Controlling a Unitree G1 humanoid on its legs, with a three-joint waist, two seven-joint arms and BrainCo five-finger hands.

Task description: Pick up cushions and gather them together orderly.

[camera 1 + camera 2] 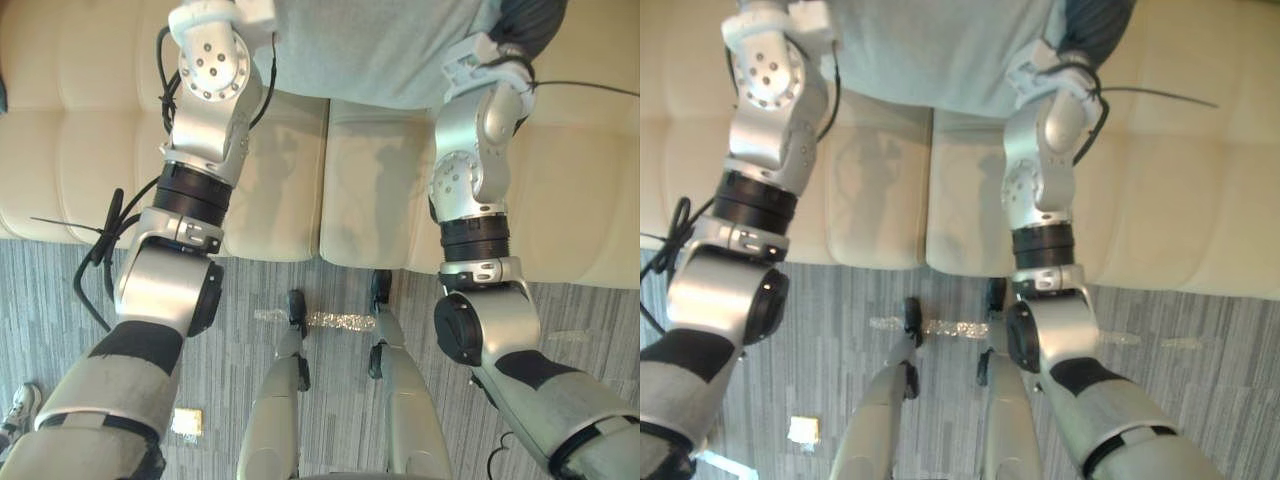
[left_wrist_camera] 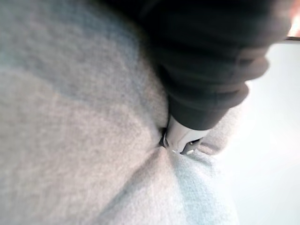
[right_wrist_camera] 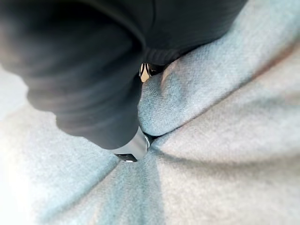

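A pale grey-blue cushion [image 1: 370, 50] hangs at the top of the eye views, over the cream sofa [image 1: 280, 180]. Both arms reach up to it, one at each side. My left hand [image 2: 201, 84] presses into the cushion's soft cloth [image 2: 84, 140], which creases around it. My right hand [image 3: 93, 84] digs into the cushion's other side [image 3: 225, 131], and its dark cover shows at the cushion's right edge [image 1: 530, 20]. The cloth hides how each hand closes.
The sofa's two seat pads meet at a seam [image 1: 325, 180] below the cushion. In front lies grey striped carpet [image 1: 250, 350] with a small tan square [image 1: 187, 422], a clear plastic strip [image 1: 340, 320] and a person's shoe [image 1: 20, 405] at the left edge.
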